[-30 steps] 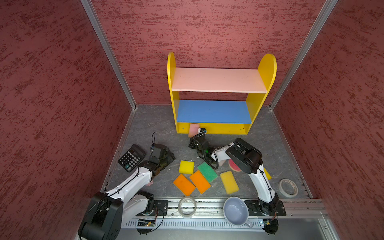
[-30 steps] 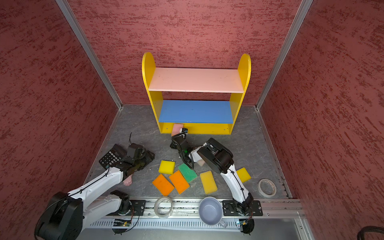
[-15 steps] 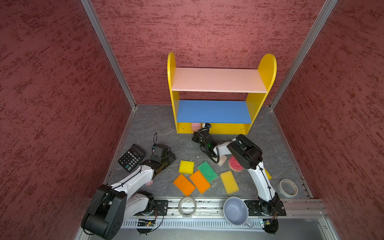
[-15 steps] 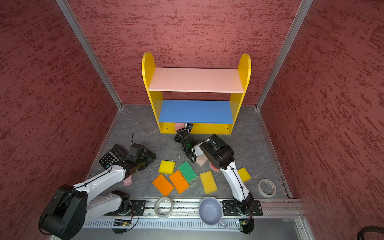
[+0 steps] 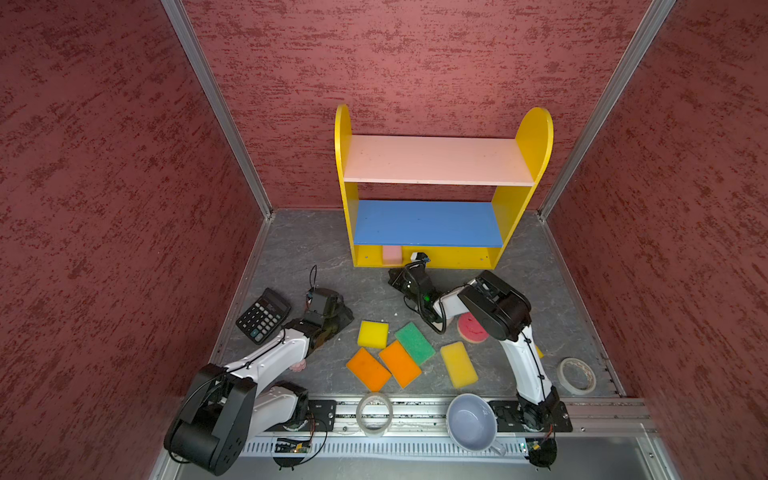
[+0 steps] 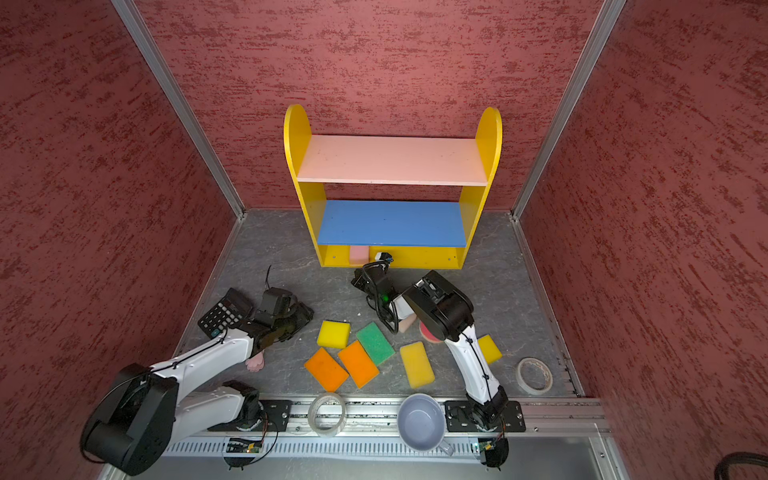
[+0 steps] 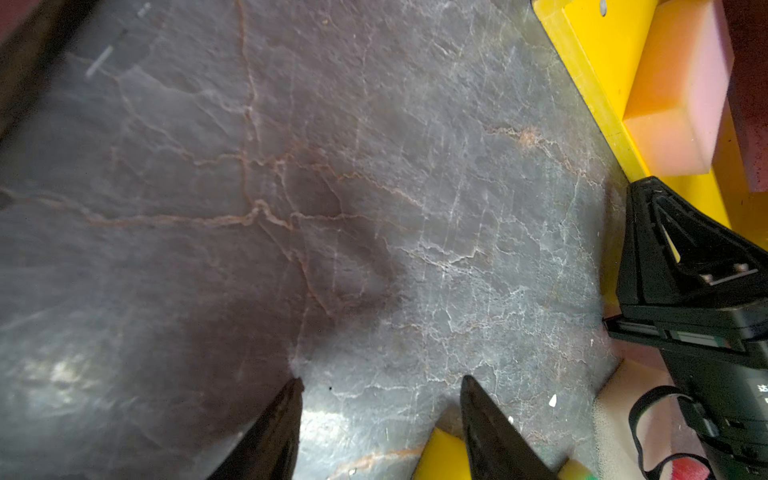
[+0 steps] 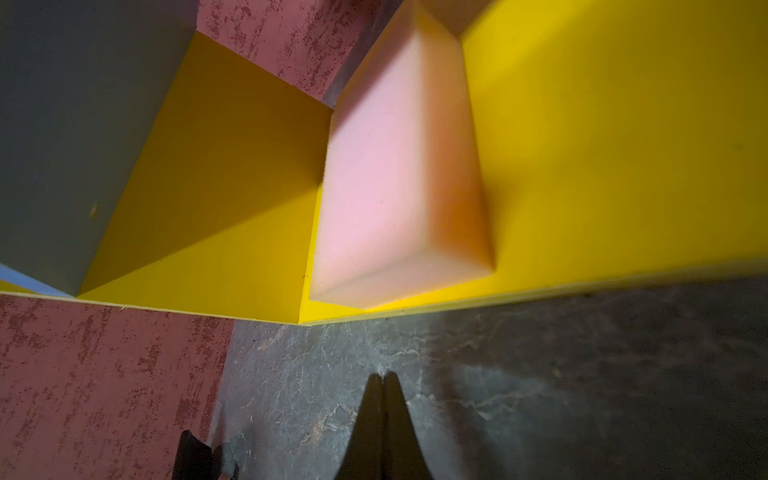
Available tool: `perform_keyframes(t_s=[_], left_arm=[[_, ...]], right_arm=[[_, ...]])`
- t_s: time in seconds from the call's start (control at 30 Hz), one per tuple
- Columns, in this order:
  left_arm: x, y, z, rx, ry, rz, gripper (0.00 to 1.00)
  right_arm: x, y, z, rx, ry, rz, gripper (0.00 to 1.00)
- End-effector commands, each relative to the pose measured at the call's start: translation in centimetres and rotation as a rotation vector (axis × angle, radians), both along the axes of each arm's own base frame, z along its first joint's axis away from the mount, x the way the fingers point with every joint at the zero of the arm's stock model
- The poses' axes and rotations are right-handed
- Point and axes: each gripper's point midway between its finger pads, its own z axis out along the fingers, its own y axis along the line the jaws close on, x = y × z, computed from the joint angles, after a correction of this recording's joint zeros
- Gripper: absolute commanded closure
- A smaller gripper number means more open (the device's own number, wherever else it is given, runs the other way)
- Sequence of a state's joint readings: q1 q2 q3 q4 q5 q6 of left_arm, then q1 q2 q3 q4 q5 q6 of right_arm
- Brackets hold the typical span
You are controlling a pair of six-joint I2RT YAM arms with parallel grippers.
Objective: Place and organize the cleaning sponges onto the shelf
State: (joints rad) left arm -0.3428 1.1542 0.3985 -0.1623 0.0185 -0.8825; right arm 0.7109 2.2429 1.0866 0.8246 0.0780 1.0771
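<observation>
Right tool (image 8: 384,376) tips pressed together, empty, over table just short of shelf (image 5: 457,257) front edge. Pink sponge (image 8: 399,166) apart from it, flat near left end of yellow base: matte rectangular foam block on smooth painted board. Left tool (image 7: 381,379) jaws apart, empty. Versus a second ago: sponge deeper under blue board, right tool shifted toward shelf.

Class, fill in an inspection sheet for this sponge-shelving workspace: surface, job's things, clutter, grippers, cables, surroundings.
Surface: grey marbled tabletop.
Job's things: pink sponge on the yellow base of the shelf; green sponge, orange sponge, yellow sponge, round red sponge loose on the tabletop.
Clutter: calculator, two tape rolls, lilac mug, pink paw stick.
Grippers: left gripper open, empty, above the tabletop; right gripper shut, empty, facing the shelf.
Cables: black cable looped at the right wrist.
Surroundings: red textured walls, metal rail in front.
</observation>
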Motion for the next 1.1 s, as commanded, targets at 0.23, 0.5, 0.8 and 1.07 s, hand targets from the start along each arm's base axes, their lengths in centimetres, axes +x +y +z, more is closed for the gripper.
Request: perform_keyframes(t_s=[0.23, 0.5, 0.8, 1.07], left_arm=[[0.0, -0.2, 1.0, 0.004, -0.03, -0.006, 0.39], [0.0, -0.1, 0.9, 0.009, -0.028, -0.004, 0.39], [0.3, -0.3, 0.8, 0.012, -0.022, -0.009, 0.39], [0.3, -0.3, 0.6, 0.012, -0.017, -0.011, 0.39]], right_arm=[[1.7, -1.6, -3.9, 0.023, 0.098, -0.084, 1.0], [2.6, -1.9, -4.1, 0.008, 0.096, -0.106, 1.0], [3.2, -2.3, -4.5, -0.003, 0.098, -0.12, 1.0], [3.2, -2.0, -5.0, -0.012, 0.102, -0.103, 1.0]])
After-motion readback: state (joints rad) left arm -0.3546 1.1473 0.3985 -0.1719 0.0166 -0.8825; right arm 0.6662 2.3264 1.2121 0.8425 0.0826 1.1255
